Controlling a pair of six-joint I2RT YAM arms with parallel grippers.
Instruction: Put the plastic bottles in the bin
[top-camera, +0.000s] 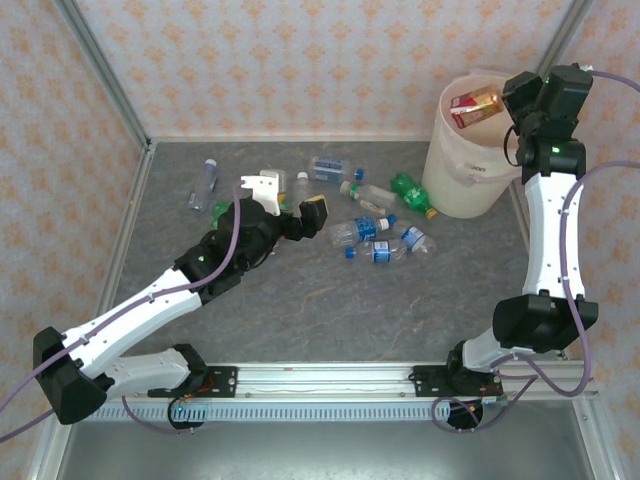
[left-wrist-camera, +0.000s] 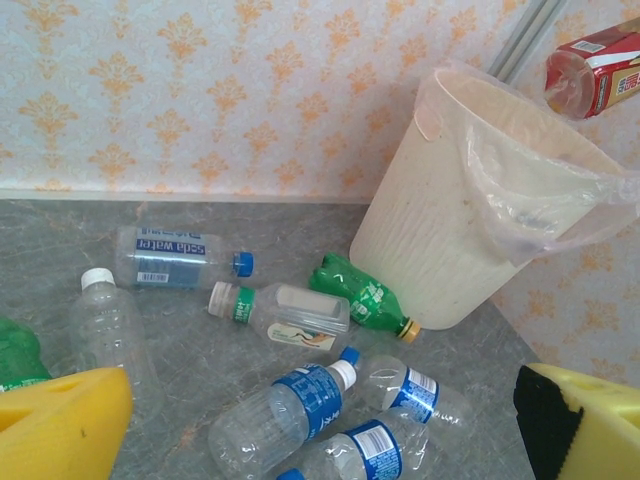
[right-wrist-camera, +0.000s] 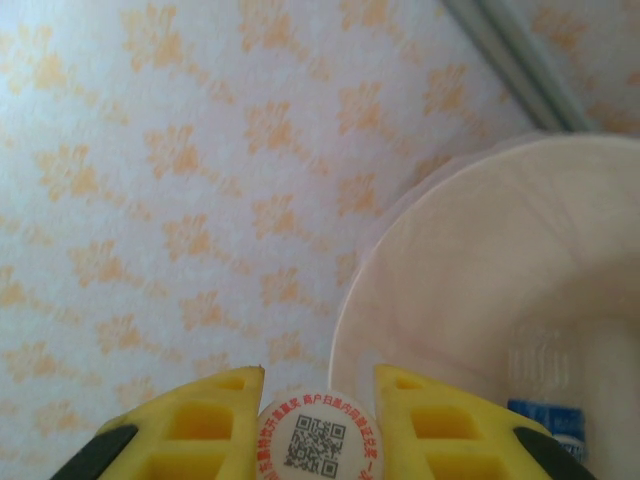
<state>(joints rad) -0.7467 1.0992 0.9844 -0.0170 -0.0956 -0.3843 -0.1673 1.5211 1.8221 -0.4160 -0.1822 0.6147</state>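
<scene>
Several plastic bottles lie on the grey table: a clear blue-labelled one (top-camera: 361, 230) (left-wrist-camera: 285, 410), two more beside it (top-camera: 385, 250) (top-camera: 418, 240), a green one (top-camera: 412, 195) (left-wrist-camera: 365, 297) against the bin, and a clear green-banded one (top-camera: 365, 193) (left-wrist-camera: 285, 315). The cream bin (top-camera: 470, 180) (left-wrist-camera: 440, 240) (right-wrist-camera: 480, 280) stands at the back right. My left gripper (top-camera: 292, 200) (left-wrist-camera: 325, 420) hangs open above the bottles, holding nothing. My right gripper (top-camera: 508, 102) (right-wrist-camera: 318, 425) is shut on an orange-tinted, red-labelled bottle (top-camera: 475, 105) (left-wrist-camera: 595, 68), gripped near its white cap (right-wrist-camera: 318, 442) over the bin's mouth.
More bottles lie toward the back left (top-camera: 205, 185) (top-camera: 330, 168) (left-wrist-camera: 165, 262) (left-wrist-camera: 110, 325). A blue-labelled bottle (right-wrist-camera: 545, 420) rests inside the bin. A plastic liner (left-wrist-camera: 560, 215) hangs over the bin's rim. Patterned walls close the back and sides.
</scene>
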